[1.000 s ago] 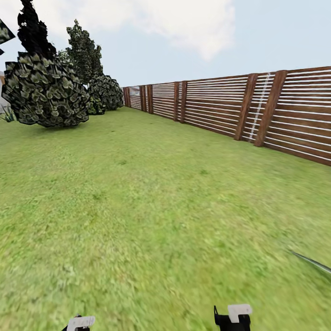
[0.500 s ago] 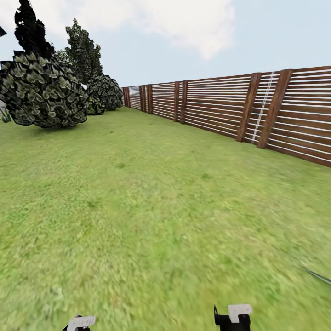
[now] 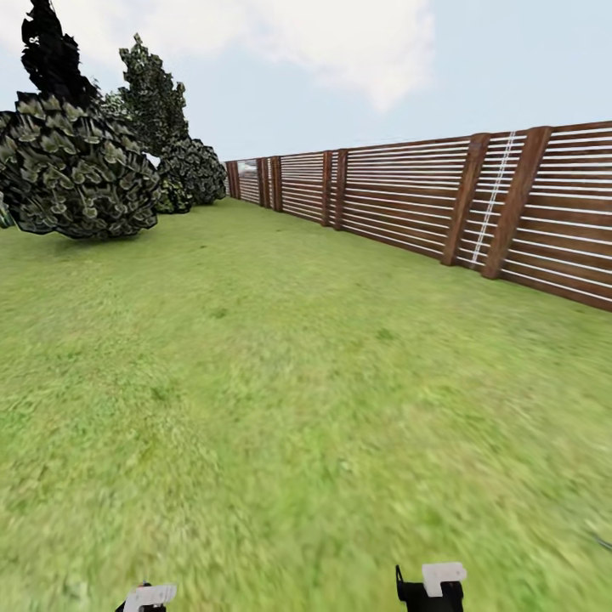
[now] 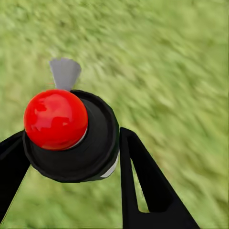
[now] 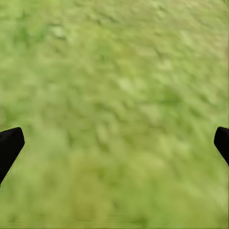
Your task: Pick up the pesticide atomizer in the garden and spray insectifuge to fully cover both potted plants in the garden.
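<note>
My left hand (image 4: 71, 157) grips the pesticide atomizer (image 4: 71, 136) between its fingers, grey trigger pointing away over the lawn (image 4: 171, 71). My right hand (image 5: 114, 143) is released.

Our left gripper (image 4: 71, 157) clamps its black fingers (image 4: 143, 186) against a round black object topped with red. Our right gripper (image 5: 114, 143) hangs with fingertips (image 5: 9, 145) spread wide.

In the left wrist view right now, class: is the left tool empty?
No: the left tool is shut on a black sprayer head with a red knob.
</note>
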Available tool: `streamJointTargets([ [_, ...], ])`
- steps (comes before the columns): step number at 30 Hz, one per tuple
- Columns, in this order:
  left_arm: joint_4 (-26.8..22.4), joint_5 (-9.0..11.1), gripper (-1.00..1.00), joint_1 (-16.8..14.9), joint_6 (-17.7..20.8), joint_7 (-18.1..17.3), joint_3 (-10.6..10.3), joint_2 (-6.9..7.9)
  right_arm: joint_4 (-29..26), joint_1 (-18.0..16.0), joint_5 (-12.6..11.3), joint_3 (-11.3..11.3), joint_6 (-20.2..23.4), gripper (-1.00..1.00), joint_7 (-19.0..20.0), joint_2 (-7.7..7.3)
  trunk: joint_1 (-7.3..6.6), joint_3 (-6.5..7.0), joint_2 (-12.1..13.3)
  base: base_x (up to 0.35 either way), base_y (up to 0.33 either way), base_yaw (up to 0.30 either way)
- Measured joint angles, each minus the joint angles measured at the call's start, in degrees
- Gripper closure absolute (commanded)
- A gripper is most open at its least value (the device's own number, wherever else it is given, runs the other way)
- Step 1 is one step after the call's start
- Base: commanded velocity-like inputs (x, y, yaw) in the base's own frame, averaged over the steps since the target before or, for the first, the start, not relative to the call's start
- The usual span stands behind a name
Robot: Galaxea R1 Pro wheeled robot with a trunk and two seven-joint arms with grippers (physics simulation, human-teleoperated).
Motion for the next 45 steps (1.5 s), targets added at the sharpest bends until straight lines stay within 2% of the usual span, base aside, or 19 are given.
streamJointTargets([
  [9, 0.0, 0.1, 1.00, 0.0, 0.0, 0.1, 0.1, 0.06, 0.0, 0.0, 0.0, 0.0, 0.0, -1.00, 0.0, 0.05, 0.00, 0.00, 0.0, 0.339, 0.000, -0.043],
  [32, 0.0, 0.3, 1.00, 0.0, 0.0, 0.1, 0.0, 0.29, 0.0, 0.0, 0.0, 0.0, 0.0, -1.00, 0.0, 0.05, 0.00, 0.00, 0.0, 0.339, 0.000, -0.254],
  [45, 0.0, 0.3, 1.00, 0.0, 0.0, 0.1, 0.1, 0.33, 0.0, 0.0, 0.0, 0.0, 0.0, -1.00, 0.0, 0.06, 0.00, 0.00, 0.0, 0.339, 0.000, -0.020],
])
